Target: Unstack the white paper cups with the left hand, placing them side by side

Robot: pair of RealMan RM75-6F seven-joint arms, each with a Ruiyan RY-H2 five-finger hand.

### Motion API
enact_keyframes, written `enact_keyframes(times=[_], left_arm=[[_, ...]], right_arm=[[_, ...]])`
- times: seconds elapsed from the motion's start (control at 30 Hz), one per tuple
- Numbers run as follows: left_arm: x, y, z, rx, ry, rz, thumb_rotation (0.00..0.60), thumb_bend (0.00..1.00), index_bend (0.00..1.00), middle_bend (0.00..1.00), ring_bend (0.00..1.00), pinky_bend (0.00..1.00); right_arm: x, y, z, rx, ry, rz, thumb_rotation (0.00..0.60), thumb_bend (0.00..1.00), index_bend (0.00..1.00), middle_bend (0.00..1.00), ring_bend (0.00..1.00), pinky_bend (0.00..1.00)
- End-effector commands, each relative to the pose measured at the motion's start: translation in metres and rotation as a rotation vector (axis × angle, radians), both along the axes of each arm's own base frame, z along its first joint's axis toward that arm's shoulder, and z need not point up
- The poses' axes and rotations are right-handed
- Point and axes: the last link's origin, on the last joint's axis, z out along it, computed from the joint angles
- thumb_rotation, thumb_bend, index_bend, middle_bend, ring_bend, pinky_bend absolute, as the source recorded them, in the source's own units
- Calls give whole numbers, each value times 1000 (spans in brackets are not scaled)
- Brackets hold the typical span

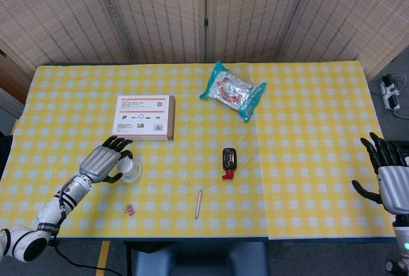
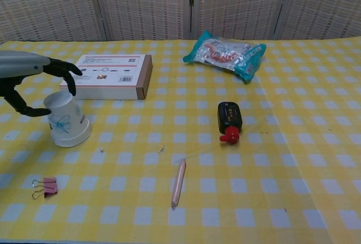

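Where the head view looks down on the yellow-checked worktop (image 1: 287, 161), the left hand (image 1: 105, 162) lies over the near-left part of it, fingers spread around the white paper cups (image 1: 131, 172) and starting to close; the stack stands upside down, base uppermost, just in front of the flat cardboard box (image 1: 143, 116). The approach from the outer side probably leaves the ground toward the middle free for setting a cup down beside the rest. The right hand (image 1: 391, 177) hangs open at the far right edge, well apart from everything, holding nothing, as suits a task given to the left hand alone. A snack packet (image 1: 233, 91), a black device with a red tip (image 1: 229, 161), a pencil (image 1: 198, 204) and a pink binder clip (image 1: 130, 209) lie scattered elsewhere.

In the chest view, the left hand (image 2: 25, 77) enters from the left edge with dark fingers (image 2: 66, 73) arched above the upturned base of the white paper cups (image 2: 65, 121) and the thumb reaching in beside that base; whether any fingertip touches the paper cannot be told. The spread posture reads as a pre-grasp on the topmost cup. The stack shows a blue printed motif on its wall and stands near the cardboard box (image 2: 113, 76). The right hand is outside this view.
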Motion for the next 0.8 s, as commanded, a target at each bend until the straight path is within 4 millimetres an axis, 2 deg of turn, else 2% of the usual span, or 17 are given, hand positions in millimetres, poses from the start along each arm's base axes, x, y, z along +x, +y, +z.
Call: enact_keyframes(times=[0.03, 0.27, 0.57, 0.8], left_arm=[[0, 0, 1, 6, -6, -7, 600, 417, 412, 141, 104, 35], [4, -2, 8, 20, -11, -26, 600, 423, 428, 160, 116, 38], [19, -15, 35, 77, -59, -76, 600, 424, 428, 166, 122, 37], [21, -23, 60, 141, -68, -90, 600, 424, 428, 166, 122, 36]], right_arm=[[0, 0, 0, 0, 0, 0, 600, 269, 0, 0, 36, 0], [2, -1, 0, -1, 2, 4, 600, 270, 0, 0, 35, 0], [4, -1, 1, -3, 1, 8, 600, 270, 0, 0, 36, 0], [5, 0, 2, -9, -1, 15, 600, 269, 0, 0, 36, 0]])
